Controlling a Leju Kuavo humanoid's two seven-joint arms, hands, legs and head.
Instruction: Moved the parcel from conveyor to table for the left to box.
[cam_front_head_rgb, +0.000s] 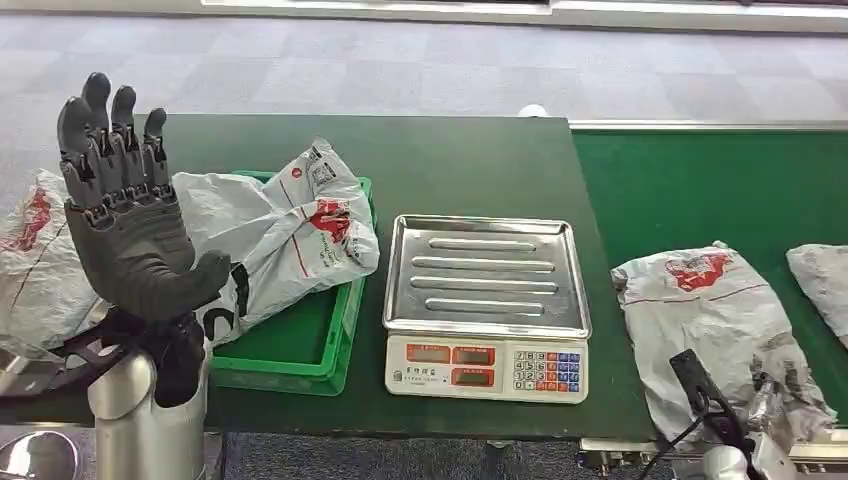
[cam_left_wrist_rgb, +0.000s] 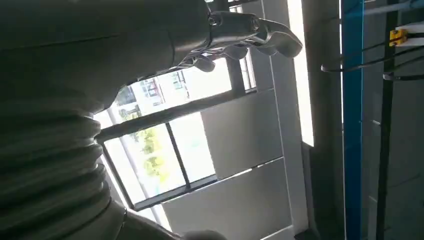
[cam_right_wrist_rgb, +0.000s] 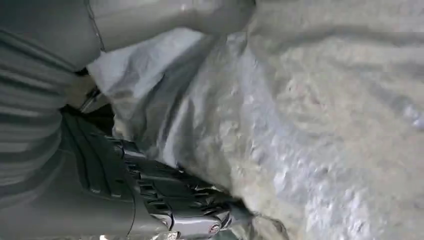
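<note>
1. Nearest the camera in the head view, the robot's dark grey left hand (cam_front_head_rgb: 125, 215) stands raised at the near left, palm showing, fingers apart and straight, holding nothing.
2. The right hand (cam_right_wrist_rgb: 165, 195) lies against the crumpled grey plastic parcel with red print (cam_front_head_rgb: 715, 330), which sits on the green conveyor belt (cam_front_head_rgb: 680, 190) at the near right. In the right wrist view the dark fingers press into a fold of the plastic, thumb on the other side; it looks clamped on the parcel, though how firmly I cannot tell.
3. Risk: the wrap is slack and slippery, so a grip on loose film alone could let the contents sag or slide out on lifting.
4. Risk: the steel-tray weighing scale (cam_front_head_rgb: 487, 300) stands on the dark green counter (cam_front_head_rgb: 450, 160) between the belt and the green plastic crate (cam_front_head_rgb: 310, 340); a low carry could snag its tray edge.
5. Risk: a second grey parcel (cam_front_head_rgb: 822, 280) lies just right of the first and could be dragged along.
6. The crate already holds a white mailer bag with red print (cam_front_head_rgb: 290, 230), leaving little room there.
</note>
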